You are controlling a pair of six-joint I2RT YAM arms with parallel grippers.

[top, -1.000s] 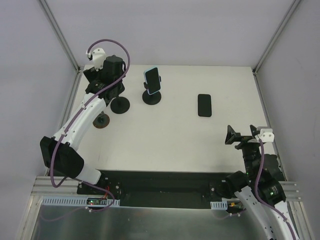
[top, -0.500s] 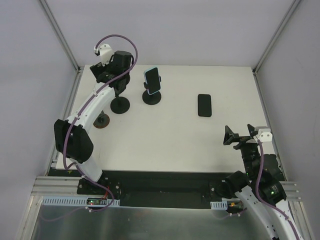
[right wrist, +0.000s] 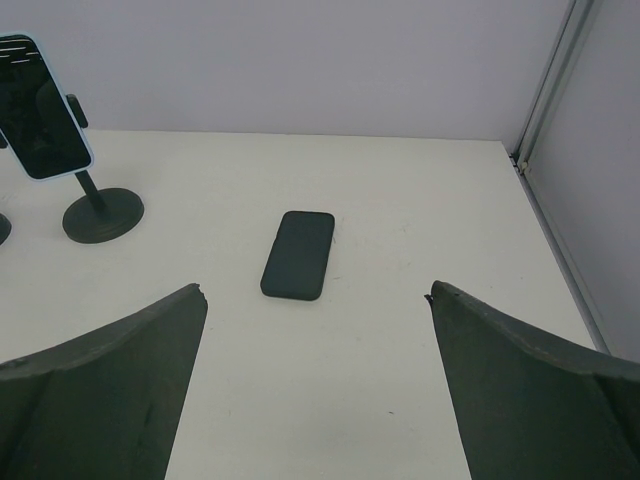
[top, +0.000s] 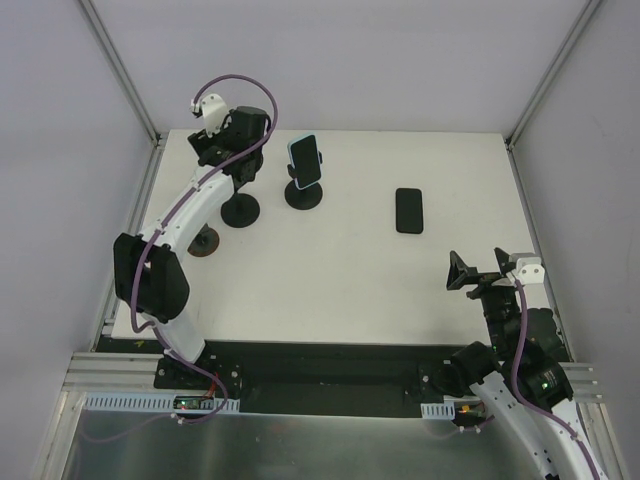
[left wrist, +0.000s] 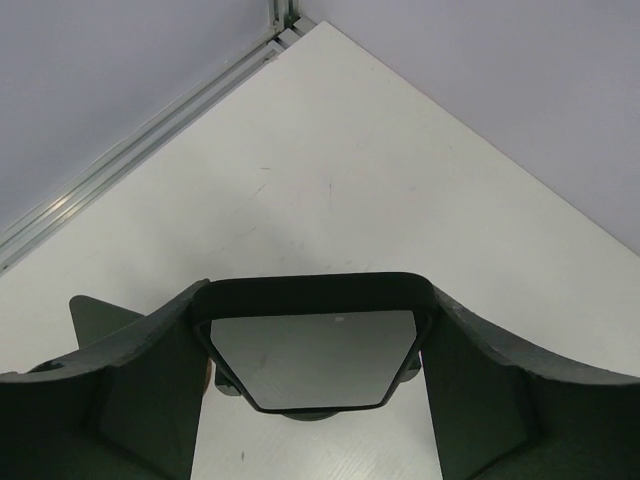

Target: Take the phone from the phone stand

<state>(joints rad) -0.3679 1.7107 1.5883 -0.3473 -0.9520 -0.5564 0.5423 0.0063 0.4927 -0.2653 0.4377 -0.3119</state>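
At the far left of the matte white table [top: 330, 270], the left gripper [left wrist: 316, 287] hung over the stand [top: 240, 211], whose round black base sat on the tabletop. The phone [left wrist: 313, 358] was up on that stand, a dark slab with rounded corners and a glossy screen. The jaws stood on either side of it. From the wrist view, the broad dark-green fingers [left wrist: 150, 390] seemed to lie against its two side edges. I could not tell how firmly they pressed.

Just right of it stood a second stand [right wrist: 102, 215], a thin stem on a flat round foot. It held a blue phone [right wrist: 45, 108] upright, its pale blue case framing a shiny black face.

Further right, well apart from both stands, a flat phone [right wrist: 298, 254] lay on the table, matte black and soft-cornered.

The right gripper [right wrist: 315, 290] hovered at the near right edge, jaws wide with nothing between them, pointing towards the flat phone. Grey walls and aluminium rails closed in the far corners.
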